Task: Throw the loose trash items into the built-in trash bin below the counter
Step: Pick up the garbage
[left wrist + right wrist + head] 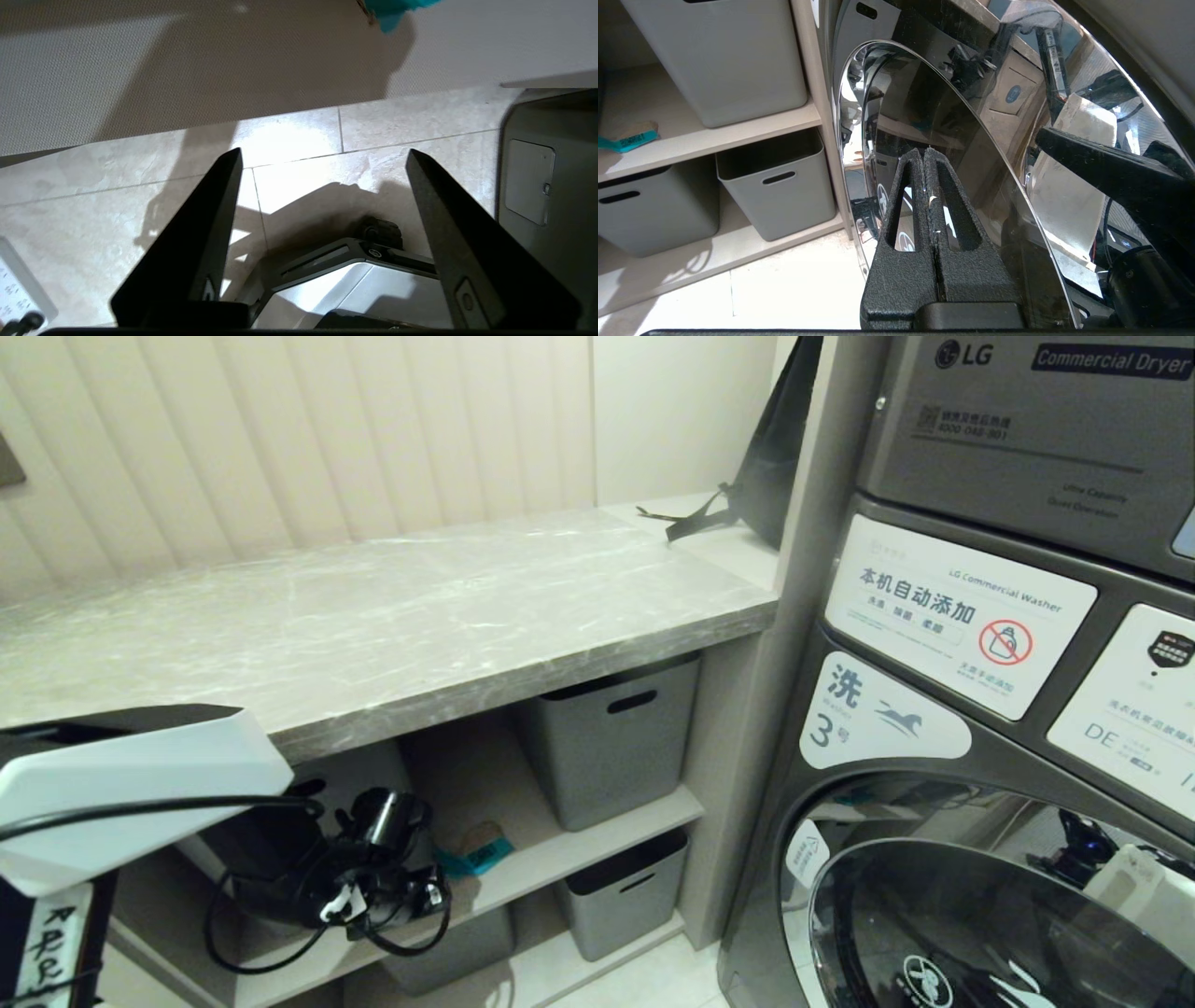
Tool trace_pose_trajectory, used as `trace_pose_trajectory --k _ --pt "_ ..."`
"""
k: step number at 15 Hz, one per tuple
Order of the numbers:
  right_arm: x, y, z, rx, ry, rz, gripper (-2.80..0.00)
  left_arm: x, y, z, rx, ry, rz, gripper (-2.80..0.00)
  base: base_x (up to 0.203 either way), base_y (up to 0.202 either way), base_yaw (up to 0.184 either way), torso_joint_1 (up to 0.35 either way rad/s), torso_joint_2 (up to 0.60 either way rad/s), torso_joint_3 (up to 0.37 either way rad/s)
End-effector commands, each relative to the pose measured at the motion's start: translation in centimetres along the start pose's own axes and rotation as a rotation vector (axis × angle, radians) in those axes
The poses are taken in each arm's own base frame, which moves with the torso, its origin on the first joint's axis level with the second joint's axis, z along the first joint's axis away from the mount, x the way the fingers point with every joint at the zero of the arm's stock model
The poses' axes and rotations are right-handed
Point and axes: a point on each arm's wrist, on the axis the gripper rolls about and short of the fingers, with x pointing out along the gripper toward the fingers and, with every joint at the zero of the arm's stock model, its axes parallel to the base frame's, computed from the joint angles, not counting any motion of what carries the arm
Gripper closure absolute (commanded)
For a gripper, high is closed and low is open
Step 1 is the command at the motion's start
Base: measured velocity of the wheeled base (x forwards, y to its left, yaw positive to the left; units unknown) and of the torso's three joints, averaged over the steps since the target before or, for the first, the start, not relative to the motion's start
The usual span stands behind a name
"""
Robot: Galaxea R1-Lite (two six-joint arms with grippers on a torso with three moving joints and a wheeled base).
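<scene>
A small teal paper scrap (476, 854) lies on the middle shelf under the counter (373, 625), between the grey tubs. My left gripper (373, 882) hangs below the counter's front edge, just left of the scrap and apart from it. In the left wrist view this gripper (324, 151) is open over the floor tiles with nothing between its fingers, and the scrap (397, 9) shows only as a corner on the shelf beyond. My right gripper (923, 151) is shut and empty in front of the washer door. The built-in trash bin is out of direct view.
Grey tubs (611, 742) (624, 891) stand on the shelves right of the scrap. A black strapped bag (766, 457) leans at the counter's far right. The washer (980, 803) with its glass door fills the right side. The door reflects a beige panel with a blue sticker (1013, 93).
</scene>
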Motion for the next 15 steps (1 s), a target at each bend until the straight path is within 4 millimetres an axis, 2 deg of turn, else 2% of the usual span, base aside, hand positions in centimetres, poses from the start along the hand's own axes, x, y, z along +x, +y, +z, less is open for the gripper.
trace_pose_trajectory --k 1,3,7,10,12,15 --pt "0.0 0.0 0.0 0.0 -0.002 0.001 0.0 -1.2 0.1 0.0 -0.009 -0.036 -0.026 -2.8 0.0 0.0 0.0 0.0 0.0 0.0" --pt "0.0 0.0 0.0 0.0 0.0 0.001 0.0 -1.2 0.1 0.1 -0.023 -0.044 -0.03 -2.8 0.0 0.0 0.0 0.0 0.0 0.0" --pt "0.0 0.0 0.0 0.0 -0.002 0.001 0.0 -0.7 -0.3 0.7 -0.172 -0.128 -0.093 -2.8 0.0 0.0 0.0 0.0 0.0 0.0" --pt "0.0 0.0 0.0 0.0 -0.002 0.001 0.0 0.2 0.7 1.1 -0.202 -0.147 -0.082 -2.8 0.0 0.0 0.0 0.0 0.0 0.0" --pt "0.0 0.0 0.0 0.0 -0.002 0.001 0.0 0.6 2.0 1.8 -0.219 -0.155 -0.072 -2.8 0.0 0.0 0.0 0.0 0.0 0.0" --pt "0.0 0.0 0.0 0.0 0.0 0.001 0.0 1.5 5.3 3.4 -0.235 -0.141 -0.104 -2.8 0.0 0.0 0.0 0.0 0.0 0.0"
